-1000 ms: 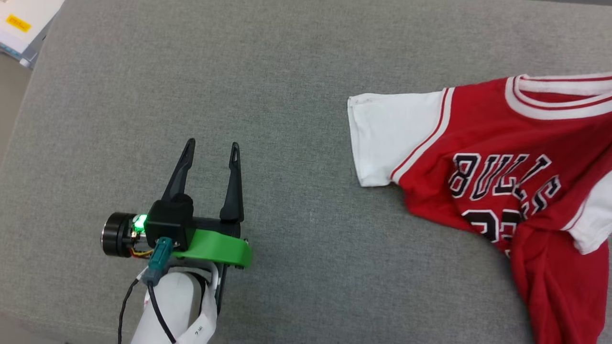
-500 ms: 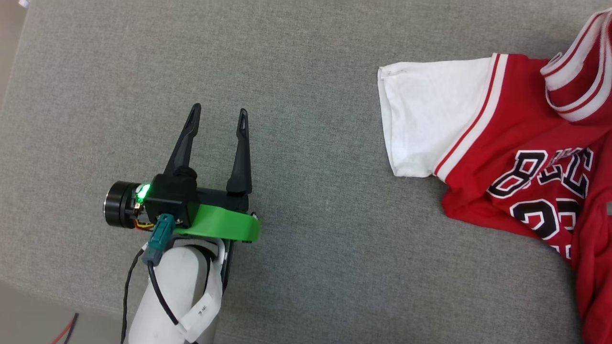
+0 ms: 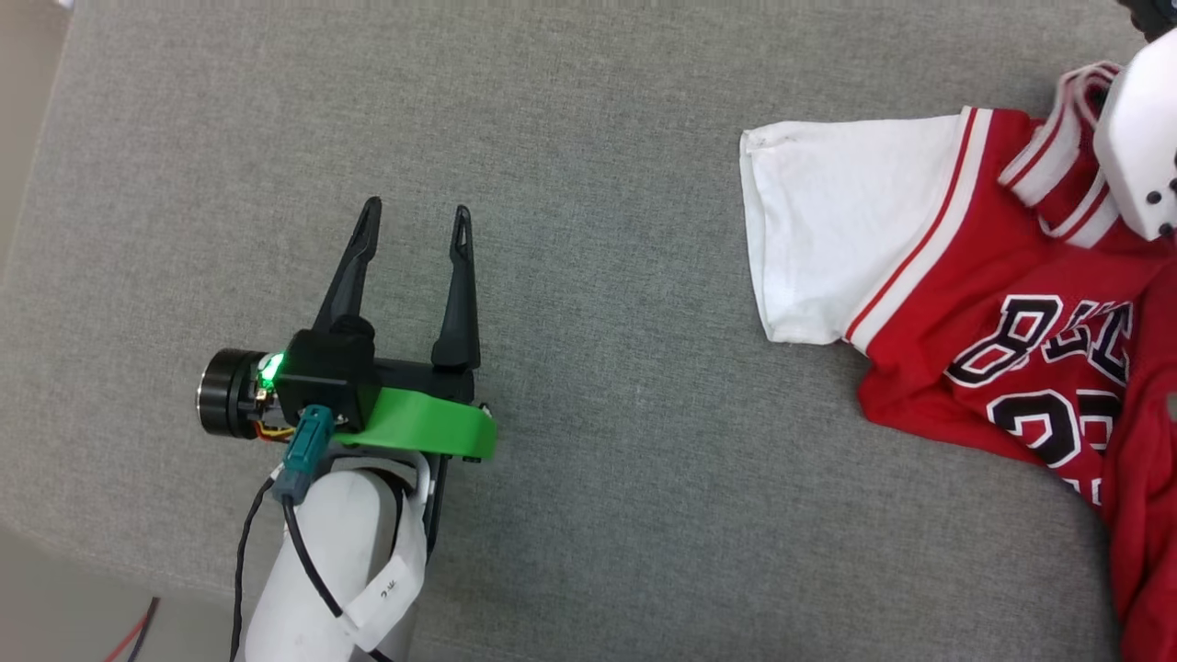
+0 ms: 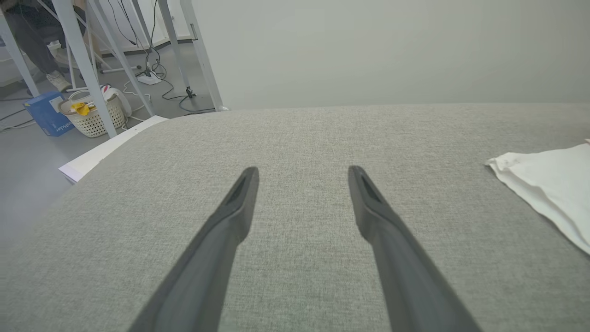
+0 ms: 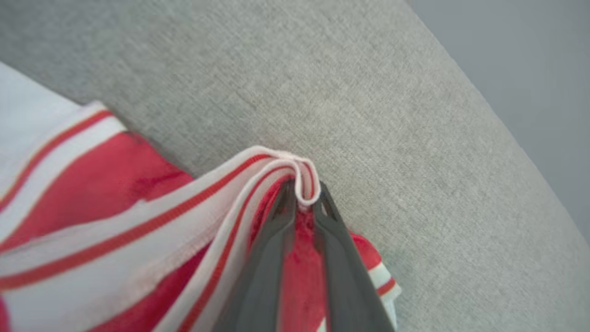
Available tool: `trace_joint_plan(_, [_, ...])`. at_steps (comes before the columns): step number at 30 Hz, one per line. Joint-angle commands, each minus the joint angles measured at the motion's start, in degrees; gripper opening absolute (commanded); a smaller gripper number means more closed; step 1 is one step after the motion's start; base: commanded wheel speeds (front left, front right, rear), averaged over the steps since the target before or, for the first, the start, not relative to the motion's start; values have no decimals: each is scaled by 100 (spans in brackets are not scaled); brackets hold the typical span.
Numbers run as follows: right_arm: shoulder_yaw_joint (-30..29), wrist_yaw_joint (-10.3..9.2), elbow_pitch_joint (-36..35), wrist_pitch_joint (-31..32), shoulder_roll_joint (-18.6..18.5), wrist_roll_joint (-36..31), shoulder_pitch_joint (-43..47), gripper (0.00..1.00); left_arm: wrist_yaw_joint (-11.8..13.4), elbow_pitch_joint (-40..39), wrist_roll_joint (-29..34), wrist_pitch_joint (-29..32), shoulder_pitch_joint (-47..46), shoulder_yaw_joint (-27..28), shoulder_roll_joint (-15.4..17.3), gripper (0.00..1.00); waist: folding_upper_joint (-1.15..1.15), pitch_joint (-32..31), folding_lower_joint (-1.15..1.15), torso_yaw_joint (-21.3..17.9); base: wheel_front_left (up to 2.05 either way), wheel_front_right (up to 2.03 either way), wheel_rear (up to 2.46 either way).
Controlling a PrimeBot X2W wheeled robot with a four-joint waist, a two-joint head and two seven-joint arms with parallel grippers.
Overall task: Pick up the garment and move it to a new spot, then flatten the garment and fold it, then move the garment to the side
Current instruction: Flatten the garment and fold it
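The garment's collar is being let go at the tips of the right gripper [image 5: 304,196]; the left gripper [image 3: 416,208] is spread, empty. Relocation is judged underway; full release, then flattening, is needed.

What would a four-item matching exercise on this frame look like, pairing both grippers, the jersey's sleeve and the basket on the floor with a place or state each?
Things:
1. left gripper, two long dark fingers
2. right gripper
3. white short sleeve of the red basketball jersey
4. white woven basket

Places or states:
A. letting go of the jersey's red-and-white striped collar
B. on the floor beside a blue box
C. open, nothing between its fingers
D. spread on the grey fabric surface

Pairs: 1-C, 2-A, 3-D, 4-B.
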Motion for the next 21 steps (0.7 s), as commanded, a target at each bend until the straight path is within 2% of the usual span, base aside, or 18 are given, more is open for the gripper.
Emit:
trace_joint_plan(1, [118,31,-59,-262,55,126,151,100,-5,5,65,-33,27,56,-14,100,22,-309,0,-184,0,0,0])
trace_joint_plan(6, [-4,31,-403,-1480,-204,231,523,100,-49,7,113,-33,180,227,100,100,22,-707,0,-430,0,0,0])
trace_joint_plan(12, [-779,31,-746,-2692,-167,-8,1284,100,-189,38,53,-33,237,412,237,100,22,-1122,0,-733,0,0,0])
trace_joint_plan(16, [-1669,31,-1004,-3325,138,-448,1964,100,-382,137,-27,-33,104,489,370,100,22,-1344,0,-923,0,0,0])
trace_joint_plan(18, [-2232,31,-1139,-3589,399,-756,2373,100,-488,203,-95,-33,-27,500,439,100,22,-1435,0,-1014,0,0,0])
trace_joint_plan(19, [-2744,31,-1335,-3764,679,-1104,2824,100,-600,295,-172,-19,-221,469,537,100,22,-1499,0,-1094,0,0,0])
trace_joint_plan(21, [-3266,31,-1566,-3899,995,-1447,3282,100,-701,400,-253,111,-496,395,664,100,22,-1542,0,-1170,0,0,0])
